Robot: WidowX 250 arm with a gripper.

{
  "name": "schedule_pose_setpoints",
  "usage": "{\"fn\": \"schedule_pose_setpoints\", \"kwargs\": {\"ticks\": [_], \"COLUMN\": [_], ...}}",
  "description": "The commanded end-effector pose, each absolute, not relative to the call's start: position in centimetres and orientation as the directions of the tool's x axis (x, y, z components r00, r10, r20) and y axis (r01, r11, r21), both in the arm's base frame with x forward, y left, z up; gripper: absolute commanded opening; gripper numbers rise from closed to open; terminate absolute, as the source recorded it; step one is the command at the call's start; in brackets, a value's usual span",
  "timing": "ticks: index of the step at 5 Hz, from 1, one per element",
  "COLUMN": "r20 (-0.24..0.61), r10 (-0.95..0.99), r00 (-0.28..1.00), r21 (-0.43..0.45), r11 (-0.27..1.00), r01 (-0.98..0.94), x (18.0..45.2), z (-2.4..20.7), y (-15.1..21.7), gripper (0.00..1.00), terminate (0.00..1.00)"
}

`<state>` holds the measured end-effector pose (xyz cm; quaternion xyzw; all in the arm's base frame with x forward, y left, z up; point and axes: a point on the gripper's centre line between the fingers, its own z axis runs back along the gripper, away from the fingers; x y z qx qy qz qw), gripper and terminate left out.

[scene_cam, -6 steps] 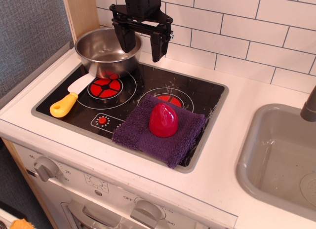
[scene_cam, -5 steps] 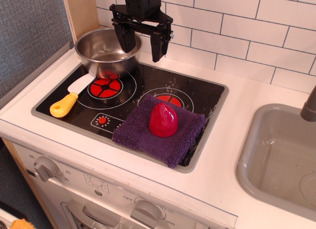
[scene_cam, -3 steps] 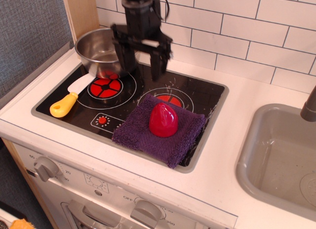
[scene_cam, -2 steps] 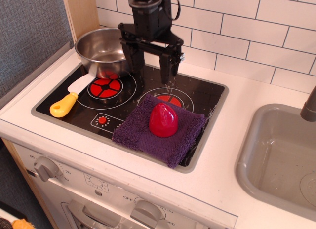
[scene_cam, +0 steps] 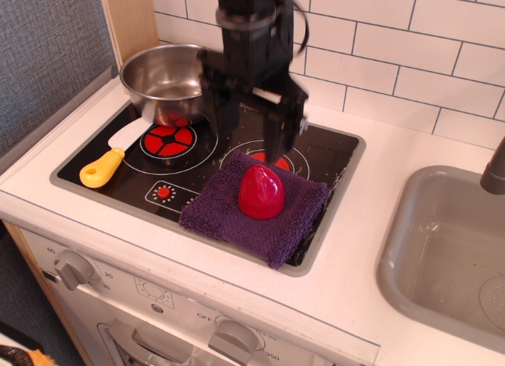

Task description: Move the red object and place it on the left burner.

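The red object [scene_cam: 261,192], a glossy red dome with a pointed top, stands upright on a purple towel [scene_cam: 254,208] at the front right of the black cooktop. The left burner [scene_cam: 167,140] is a circle of red wedges ringed by white lines, its back part under a steel pot [scene_cam: 166,80]. My gripper [scene_cam: 251,141] is open and empty, blurred by motion, hanging just behind and above the red object, its fingers spread over the right burner.
A yellow-handled spatula [scene_cam: 110,156] lies at the cooktop's left edge, its white blade touching the left burner's ring. A grey sink [scene_cam: 447,248] is at the right. A tiled wall runs behind, a wooden panel at back left. Oven knobs [scene_cam: 72,268] sit on the front.
My gripper has moved level forward-right from above the pot's rim to just behind the red object, staying open. Nothing else has moved.
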<state>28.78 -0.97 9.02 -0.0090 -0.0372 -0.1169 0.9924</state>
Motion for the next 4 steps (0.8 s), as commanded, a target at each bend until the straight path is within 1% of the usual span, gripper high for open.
{"fn": "schedule_pose_setpoints", "kwargs": {"ticks": [1, 2, 3, 4], "r20": [0.02, -0.013, -0.022, -0.014], "r10": [-0.271, -0.279, -0.271, -0.255], "r00": [0.962, 0.96, 0.962, 0.967], "r21": [0.025, 0.033, 0.039, 0.029], "r11": [0.962, 0.96, 0.962, 0.966], "r01": [0.27, 0.279, 0.272, 0.255], "x": [28.2, 28.1, 28.5, 29.1], "z": [6.3, 4.9, 4.2, 3.8], "y": [-1.7, -2.3, -2.5, -2.5], "gripper": [1.0, 1.0, 1.0, 1.0], "terminate": [0.0, 0.0, 0.0, 0.0]}}
